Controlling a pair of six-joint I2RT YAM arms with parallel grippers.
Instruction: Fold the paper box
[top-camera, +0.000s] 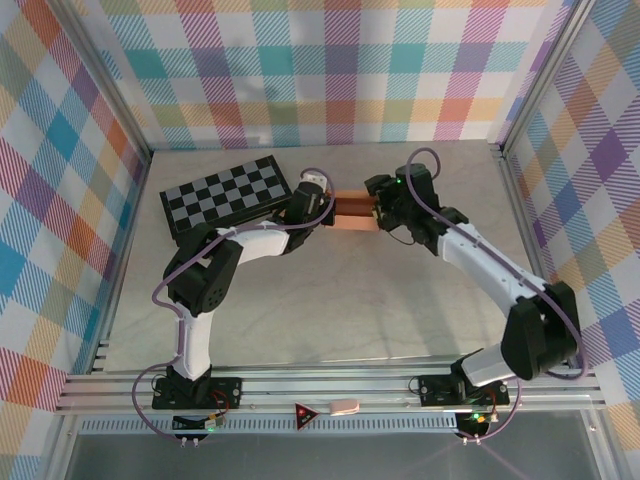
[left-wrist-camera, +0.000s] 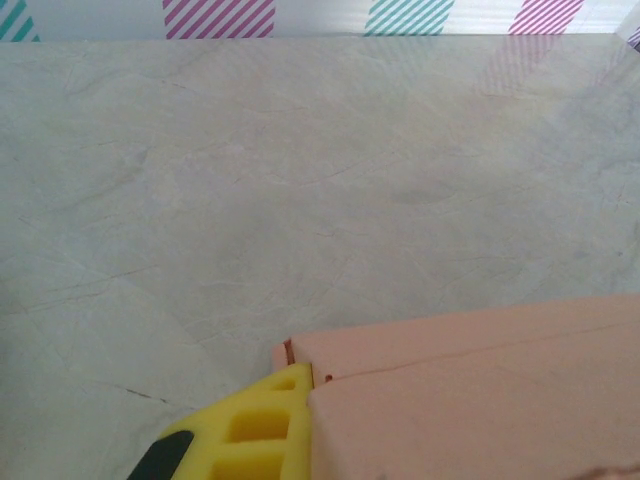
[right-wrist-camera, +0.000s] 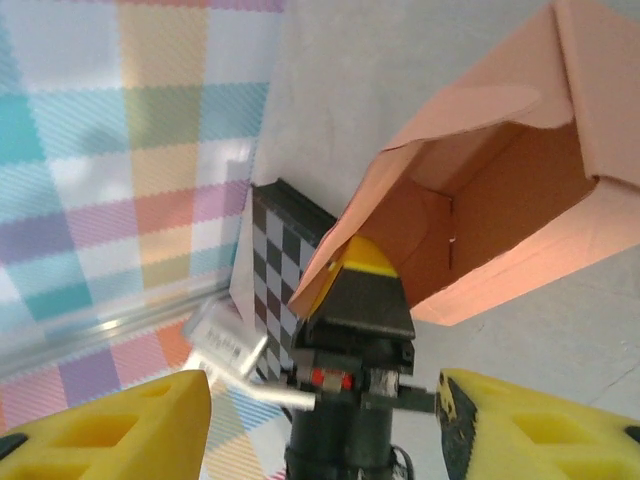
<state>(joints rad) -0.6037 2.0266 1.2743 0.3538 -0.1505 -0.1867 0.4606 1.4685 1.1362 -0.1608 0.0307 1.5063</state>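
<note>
Salmon-orange card paper box (top-camera: 355, 213) lies mid-desk (top-camera: 330, 310), long axis left to right, between our arms. Our left end effector (top-camera: 322, 212) is clamped on its left-end flap. Our right end effector (right-wrist-camera: 325, 420), fingers apart, sits just off its right end.

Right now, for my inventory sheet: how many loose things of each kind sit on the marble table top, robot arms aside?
salmon paper box: 1
black-and-grey checkered board: 1
Total: 2
</note>
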